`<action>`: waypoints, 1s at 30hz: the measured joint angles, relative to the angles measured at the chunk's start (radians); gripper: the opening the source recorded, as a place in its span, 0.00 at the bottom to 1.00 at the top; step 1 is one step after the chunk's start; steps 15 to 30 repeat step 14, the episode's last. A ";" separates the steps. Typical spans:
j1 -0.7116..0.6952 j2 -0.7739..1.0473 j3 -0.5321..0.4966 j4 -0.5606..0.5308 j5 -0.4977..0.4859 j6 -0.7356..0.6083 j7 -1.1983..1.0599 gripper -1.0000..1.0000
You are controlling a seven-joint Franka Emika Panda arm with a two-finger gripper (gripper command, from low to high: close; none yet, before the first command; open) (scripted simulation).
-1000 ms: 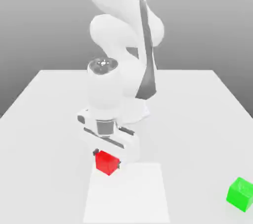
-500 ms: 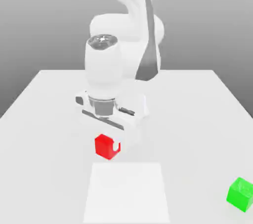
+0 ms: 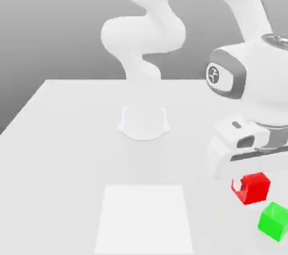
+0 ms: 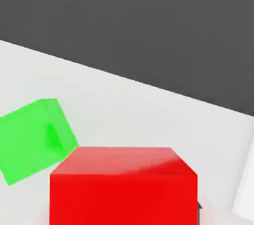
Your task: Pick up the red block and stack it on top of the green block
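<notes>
Your gripper [image 3: 251, 187] is clamped on the red block [image 3: 254, 187], with the jaws closed against its sides and the cube carried clear of the table [image 3: 67, 152]. You can see this at the exterior view's right, near the front edge, where the white hand hangs over the cube and one pale fingertip [image 3: 238, 187] shows against the block's left face. In the hand view the red block [image 4: 123, 187] sits close to the camera, its top face catching a soft highlight.

Just beside and below it, nearer to you and slightly further to the exterior view's right, the green block [image 3: 274, 221] rests on the table. The two cubes look apart, not touching, and the red one is above and a little to the left of the green one rather than squarely over it. In the hand view the green block [image 4: 34, 139] lies tilted beside the red cube.

A paler square patch [image 3: 144, 219] marks the tabletop at the near centre. The only marking you can find is a small round emblem [image 3: 214, 74] on the wrist housing; it cannot be read.
</notes>
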 joint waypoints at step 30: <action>0.037 0.054 -0.016 0.024 -0.027 0.029 0.007 1.00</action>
